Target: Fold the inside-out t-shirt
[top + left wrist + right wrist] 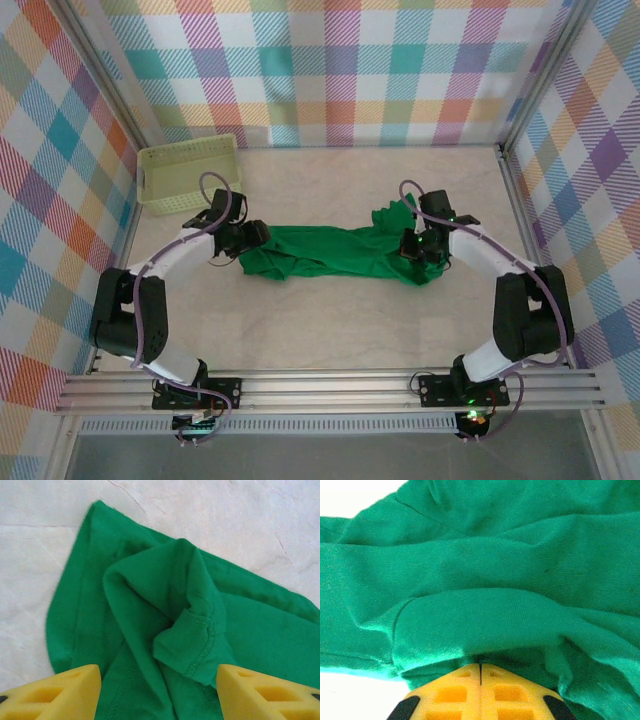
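Even, bright light falls on a pale, marble-patterned worktop [320, 330] enclosed on three sides by walls [330, 70] of pastel plaid in pink, teal, orange and yellow. Metal corner posts [98, 80] frame the back panel. A ribbed aluminium rail [330, 388] spans the near edge. A yellow-green lattice basket [188, 172] occupies the far left corner.

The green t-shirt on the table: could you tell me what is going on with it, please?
Two arms are working on the green t-shirt, which lies bunched in a strip across the table. The right claw is shut on fabric at its right end. The left claw hangs open over a stitched hem at the left end, gripping nothing.
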Robot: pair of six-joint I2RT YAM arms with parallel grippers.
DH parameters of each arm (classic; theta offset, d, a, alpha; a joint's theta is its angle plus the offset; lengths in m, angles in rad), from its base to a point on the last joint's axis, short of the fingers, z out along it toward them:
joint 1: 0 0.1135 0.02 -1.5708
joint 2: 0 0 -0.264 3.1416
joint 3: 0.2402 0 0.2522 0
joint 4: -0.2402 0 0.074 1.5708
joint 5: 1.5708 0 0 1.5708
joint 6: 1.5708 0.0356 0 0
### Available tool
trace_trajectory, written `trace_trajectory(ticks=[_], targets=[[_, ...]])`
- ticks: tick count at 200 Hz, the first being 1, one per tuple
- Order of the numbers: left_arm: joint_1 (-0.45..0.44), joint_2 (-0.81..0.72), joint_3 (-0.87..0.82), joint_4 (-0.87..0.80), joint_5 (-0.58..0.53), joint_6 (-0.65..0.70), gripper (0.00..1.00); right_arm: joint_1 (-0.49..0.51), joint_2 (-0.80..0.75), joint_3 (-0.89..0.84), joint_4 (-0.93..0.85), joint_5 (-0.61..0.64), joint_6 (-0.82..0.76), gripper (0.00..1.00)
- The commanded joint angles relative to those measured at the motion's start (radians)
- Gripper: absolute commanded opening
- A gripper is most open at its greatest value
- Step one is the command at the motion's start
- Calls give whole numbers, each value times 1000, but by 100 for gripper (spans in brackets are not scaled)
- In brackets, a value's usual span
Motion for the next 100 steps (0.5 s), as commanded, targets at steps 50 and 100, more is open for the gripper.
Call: trace_trajectory(ticks=[50,100], targets=[[-155,216,272,-257,-308,101,62,0,-70,-18,-25,22,-9,0],[-195,342,383,-361,-391,128,61,0,-63,-24,-21,52,-14,0]])
